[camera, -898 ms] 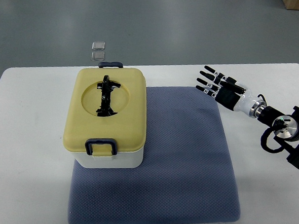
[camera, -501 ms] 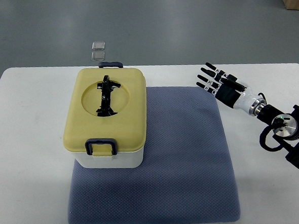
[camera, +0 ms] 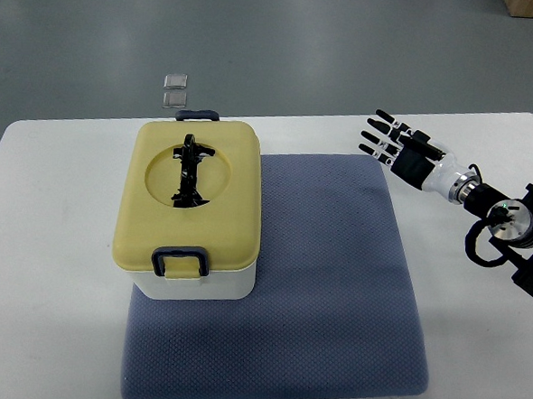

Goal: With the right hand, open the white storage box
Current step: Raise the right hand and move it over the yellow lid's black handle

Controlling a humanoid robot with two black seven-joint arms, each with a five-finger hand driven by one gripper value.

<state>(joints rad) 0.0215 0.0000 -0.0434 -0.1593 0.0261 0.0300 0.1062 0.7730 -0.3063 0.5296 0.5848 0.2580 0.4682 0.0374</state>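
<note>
The white storage box [camera: 189,215] sits at the left end of the blue-grey mat [camera: 333,294], toward nine o'clock from the mat's middle, with its yellow lid [camera: 221,206] seated flat and flush all round, so nothing of the opening looks done yet. Its long axis runs from twelve to six o'clock: one dark latch [camera: 180,263] hangs over the six o'clock end, another [camera: 197,116] caps the twelve o'clock end, and the black folding handle [camera: 189,171] lies flat in the lid's round recess along the same line. Both latches appear closed, though the view is too small to be sure. The right hand [camera: 398,149] hovers over the white counter [camera: 54,268] at about two o'clock, well apart from the box, fingers [camera: 375,139] spread wide and pointing toward it, holding nothing. By my judgement, reaching, unlatching and lifting all remain.
</note>
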